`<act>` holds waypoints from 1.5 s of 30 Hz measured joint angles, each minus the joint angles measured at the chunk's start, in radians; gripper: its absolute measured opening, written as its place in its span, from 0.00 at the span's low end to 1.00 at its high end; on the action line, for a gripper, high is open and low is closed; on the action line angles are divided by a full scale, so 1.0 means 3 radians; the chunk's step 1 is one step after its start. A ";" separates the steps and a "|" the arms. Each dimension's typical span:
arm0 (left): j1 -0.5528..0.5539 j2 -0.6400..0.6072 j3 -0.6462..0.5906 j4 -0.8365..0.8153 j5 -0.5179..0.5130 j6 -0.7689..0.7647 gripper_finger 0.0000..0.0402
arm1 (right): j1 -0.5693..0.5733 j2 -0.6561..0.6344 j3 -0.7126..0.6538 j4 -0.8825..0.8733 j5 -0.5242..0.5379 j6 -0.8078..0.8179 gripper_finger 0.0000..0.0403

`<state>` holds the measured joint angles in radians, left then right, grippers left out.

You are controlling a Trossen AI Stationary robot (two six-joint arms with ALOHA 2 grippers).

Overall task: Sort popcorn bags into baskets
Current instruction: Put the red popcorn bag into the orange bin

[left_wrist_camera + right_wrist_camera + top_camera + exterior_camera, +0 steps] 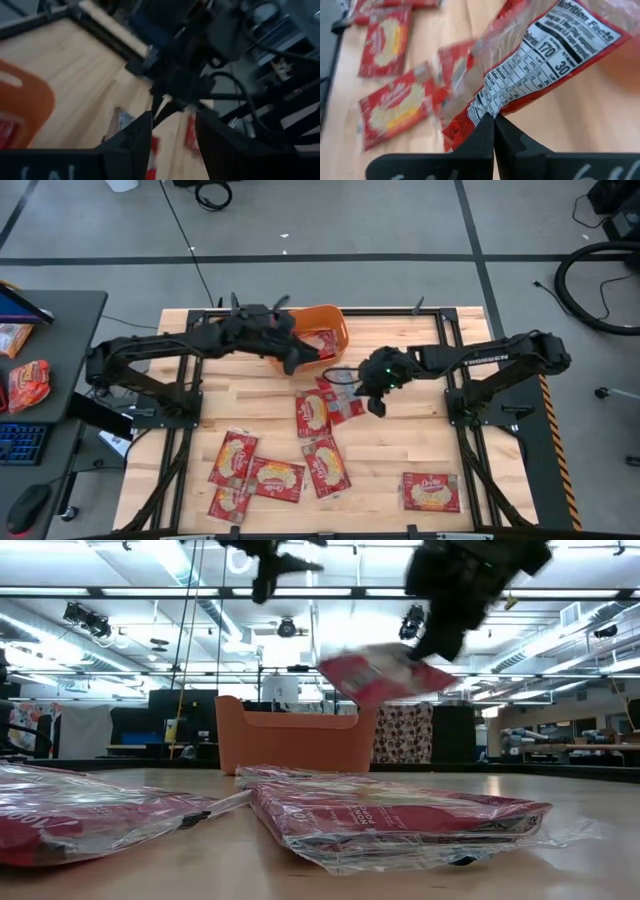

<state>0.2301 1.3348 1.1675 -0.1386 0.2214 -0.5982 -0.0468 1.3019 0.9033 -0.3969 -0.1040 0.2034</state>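
My right gripper (377, 406) is shut on one red popcorn bag (385, 674) and holds it in the air over the middle of the table. My left gripper (294, 362) hangs open and holds nothing, above the near edge of the orange basket (325, 320); it also shows high up in the low view (272, 570). The basket stands at the table's far side with red bags inside. Several more popcorn bags lie flat on the wood, among them one (313, 416) near the middle and another (431, 491) at the near right. My right gripper pinches the bag's printed edge (489, 111) between its two shut fingers, at their free ends. The fingers slant down at it. The bag is lifted clear of the table and tilted, with its printed nutrition panel (545, 45) facing my wrist.
Loose bags cluster at the near left (250, 475) and in the middle (326, 465). The black frame rails (180, 420) run along both sides of the table. A grey side table at the left carries snack packets (28, 385) and a keyboard.
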 joint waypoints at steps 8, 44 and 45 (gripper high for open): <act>0.0137 -0.0398 -0.0005 0.0156 -0.0011 -0.0005 0.39 | -0.0223 0.0337 0.0754 -0.0321 0.0108 -0.0644 0.01; 0.0212 -0.1049 0.0001 0.0085 0.0478 -0.0254 0.39 | -0.1245 0.2535 0.2873 -0.0526 0.1513 -0.3707 0.03; 0.0212 -0.1049 0.0001 0.0073 0.0477 -0.0263 0.39 | -0.1218 0.2530 0.2872 -0.0511 0.1515 -0.3705 0.04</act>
<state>0.2935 1.0203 1.1679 -0.1168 0.3645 -0.6772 -0.4124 2.0609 1.7649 -0.5501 0.3504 -0.9080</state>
